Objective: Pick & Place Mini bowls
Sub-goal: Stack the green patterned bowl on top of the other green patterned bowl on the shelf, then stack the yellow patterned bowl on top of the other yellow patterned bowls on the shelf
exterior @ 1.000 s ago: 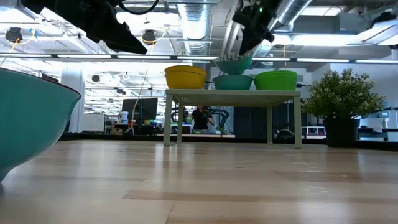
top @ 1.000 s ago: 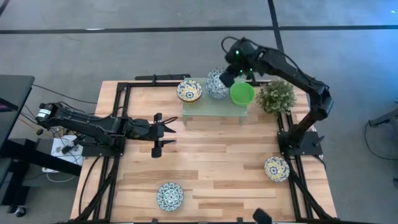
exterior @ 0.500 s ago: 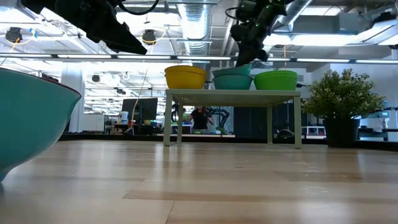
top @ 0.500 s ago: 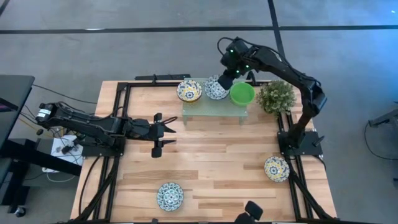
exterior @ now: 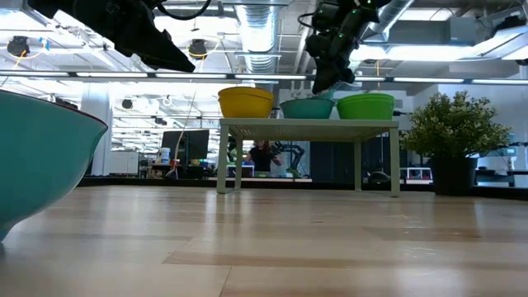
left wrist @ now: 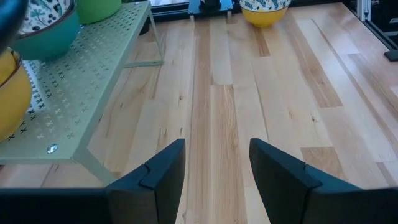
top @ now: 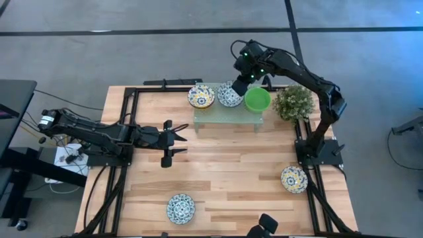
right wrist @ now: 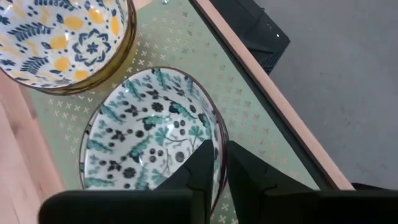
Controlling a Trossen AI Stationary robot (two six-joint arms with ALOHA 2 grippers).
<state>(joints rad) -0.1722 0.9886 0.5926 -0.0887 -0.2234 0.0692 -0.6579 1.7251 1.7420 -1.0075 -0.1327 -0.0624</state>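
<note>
My right gripper (top: pixel 239 86) stands over the pale-green mesh rack (top: pixel 228 111), shut on a teal-patterned mini bowl (top: pixel 228 96). That bowl sits in another teal bowl on the rack between a yellow-patterned bowl (top: pixel 201 96) and a plain green bowl (top: pixel 257 99). In the low view the gripper (exterior: pixel 327 76) comes down onto the teal bowl (exterior: pixel 308 108). Two more patterned bowls rest on the table (top: pixel 180 207) (top: pixel 294 178). My left gripper (top: pixel 178 139) is open, left of the table's middle, over bare wood (left wrist: pixel 214 168). My right gripper holds the teal-patterned bowl by its rim (right wrist: pixel 217 134) on the side toward the table's far edge. One finger (right wrist: pixel 202 163) is inside the bowl and the other is outside. The fingers come from above, slanting down. The bowl sits inside the other teal bowl on the rack (right wrist: pixel 249 118).
A small bushy potted plant (top: pixel 293 101) stands right of the rack, close to the green bowl. Open wood lies between the rack and the near bowls. A large teal bowl side (exterior: pixel 41 157) fills the low view's left. Black frame rails (top: pixel 129 125) border the table.
My right gripper has moved down and a little toward the table's left, lowering the teal-patterned bowl. The bowl was lifted clear above the rack, then tilted with one side down, and now sits in another teal bowl on the rack between its two neighbours.
</note>
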